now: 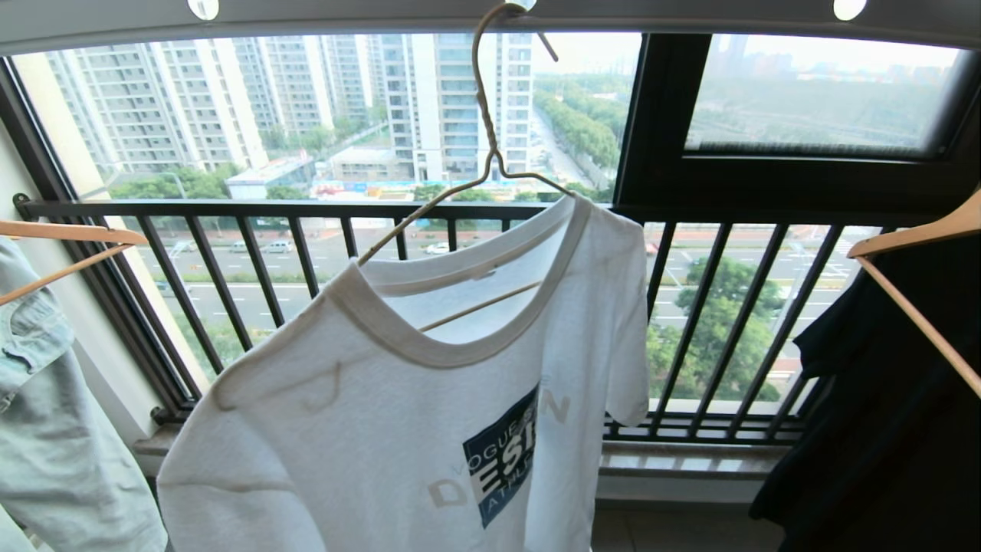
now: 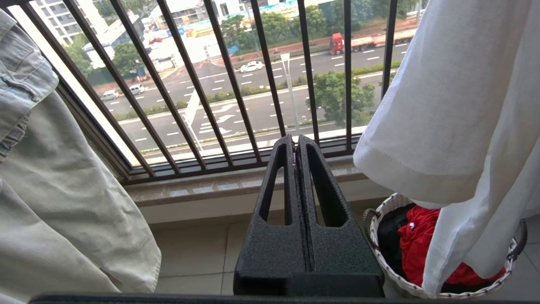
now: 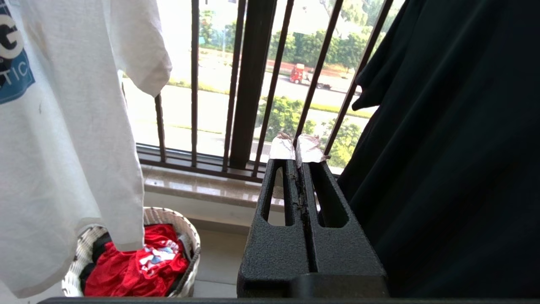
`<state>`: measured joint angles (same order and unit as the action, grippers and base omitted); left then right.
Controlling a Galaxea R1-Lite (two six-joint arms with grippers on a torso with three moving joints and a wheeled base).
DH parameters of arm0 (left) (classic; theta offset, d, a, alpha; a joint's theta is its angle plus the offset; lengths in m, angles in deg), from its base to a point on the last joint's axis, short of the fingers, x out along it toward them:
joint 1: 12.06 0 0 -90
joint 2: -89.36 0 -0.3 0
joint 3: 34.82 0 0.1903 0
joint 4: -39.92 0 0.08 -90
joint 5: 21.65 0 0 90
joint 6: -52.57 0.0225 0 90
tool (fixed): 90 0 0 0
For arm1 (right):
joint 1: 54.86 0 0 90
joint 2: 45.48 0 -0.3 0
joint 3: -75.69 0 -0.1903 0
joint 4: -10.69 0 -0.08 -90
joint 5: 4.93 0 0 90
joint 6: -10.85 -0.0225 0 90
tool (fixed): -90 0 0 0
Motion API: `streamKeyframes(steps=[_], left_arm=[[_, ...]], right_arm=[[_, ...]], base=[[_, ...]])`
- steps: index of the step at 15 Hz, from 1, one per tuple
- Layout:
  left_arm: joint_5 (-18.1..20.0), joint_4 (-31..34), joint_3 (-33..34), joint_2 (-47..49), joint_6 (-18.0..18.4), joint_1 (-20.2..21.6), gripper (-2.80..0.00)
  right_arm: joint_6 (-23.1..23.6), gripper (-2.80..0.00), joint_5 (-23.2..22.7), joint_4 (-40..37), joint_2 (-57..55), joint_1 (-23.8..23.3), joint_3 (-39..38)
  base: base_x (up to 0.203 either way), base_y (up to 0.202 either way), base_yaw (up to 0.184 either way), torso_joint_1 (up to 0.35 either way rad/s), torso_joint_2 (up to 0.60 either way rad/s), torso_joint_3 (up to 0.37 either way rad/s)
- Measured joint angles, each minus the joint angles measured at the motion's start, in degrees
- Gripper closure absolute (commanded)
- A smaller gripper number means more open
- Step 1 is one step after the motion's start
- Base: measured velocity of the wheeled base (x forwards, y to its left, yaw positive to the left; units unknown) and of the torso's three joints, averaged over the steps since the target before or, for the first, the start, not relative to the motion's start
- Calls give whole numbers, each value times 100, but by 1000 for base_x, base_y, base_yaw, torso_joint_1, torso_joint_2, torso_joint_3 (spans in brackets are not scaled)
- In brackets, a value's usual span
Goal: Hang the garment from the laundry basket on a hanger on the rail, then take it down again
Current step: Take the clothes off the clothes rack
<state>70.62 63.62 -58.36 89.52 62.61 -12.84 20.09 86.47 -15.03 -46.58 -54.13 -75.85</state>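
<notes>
The shirt hangs lengthwise down on the hanger hooked to the rail, collar up, above the basket. My left end effector and right end effector are both pressed together, empty.

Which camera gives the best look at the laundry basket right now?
The right wrist view: the laundry basket stands on the floor with red clothing inside, partly behind the T-shirt. The left wrist view hides more of it behind the shirt; the head view misses it.
</notes>
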Motion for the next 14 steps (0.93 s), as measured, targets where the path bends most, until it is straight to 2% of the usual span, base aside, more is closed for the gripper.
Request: streamKeyframes(steps=[2,5,9,12,14], left_arm=[[-2,0,9,0,-34,-1,0],[0,2,14,0,-37,-1,0],[0,9,17,0,-131,-1,0],[-14,7,17,0,-672,2,0],[-72,2,17,0,-785,-1,0]], right_arm=[[162,0,-31,551,73,-5,-369],[160,0,-50,611,115,-5,-479],[-436,0,-342,170,120,-5,-502],[-425,0,-347,206,120,-5,-509],[-428,0,-348,208,120,-5,-509]], base=[[0,0,0,0,0,0],[0,0,0,0,0,0],[0,0,0,0,0,0],[0,0,0,0,0,0],[0,0,0,0,0,0]])
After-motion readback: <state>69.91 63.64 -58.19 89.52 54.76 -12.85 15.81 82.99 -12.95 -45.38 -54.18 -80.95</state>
